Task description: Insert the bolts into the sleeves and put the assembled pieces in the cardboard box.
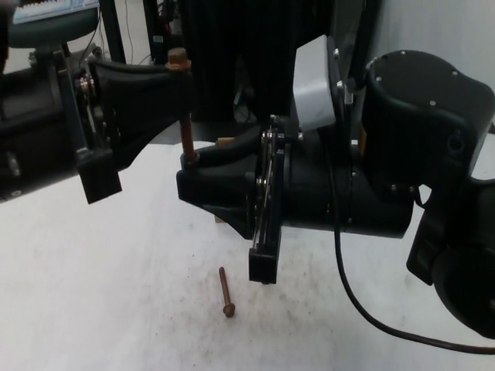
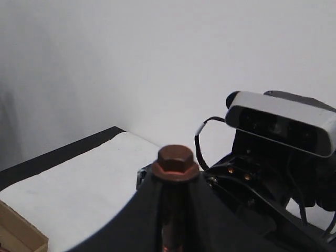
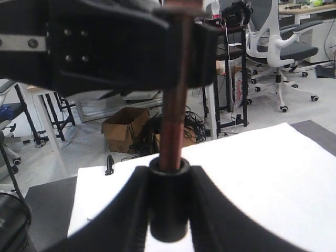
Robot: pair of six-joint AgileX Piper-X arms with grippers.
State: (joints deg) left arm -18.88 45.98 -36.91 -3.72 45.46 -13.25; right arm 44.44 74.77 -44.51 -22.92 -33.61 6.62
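High above the bench, my left gripper (image 1: 184,97) is shut on a copper bolt (image 1: 187,131), which stands upright with its hex head (image 2: 177,161) on top. The lower end of the bolt's shaft (image 3: 172,126) enters a short black sleeve (image 3: 169,202). My right gripper (image 1: 192,166) is shut on that sleeve from the other side. A second copper bolt (image 1: 226,292) lies loose on the white table surface below. One corner of the cardboard box (image 2: 21,236) shows past the left gripper, and a bit of it (image 1: 224,141) peeks out behind the right gripper.
The white sheet (image 1: 100,278) covers the bench, and its dark edge (image 2: 63,155) runs along one side. A black cable (image 1: 348,294) trails from the right arm across the sheet. Office chairs and boxes stand in the room beyond.
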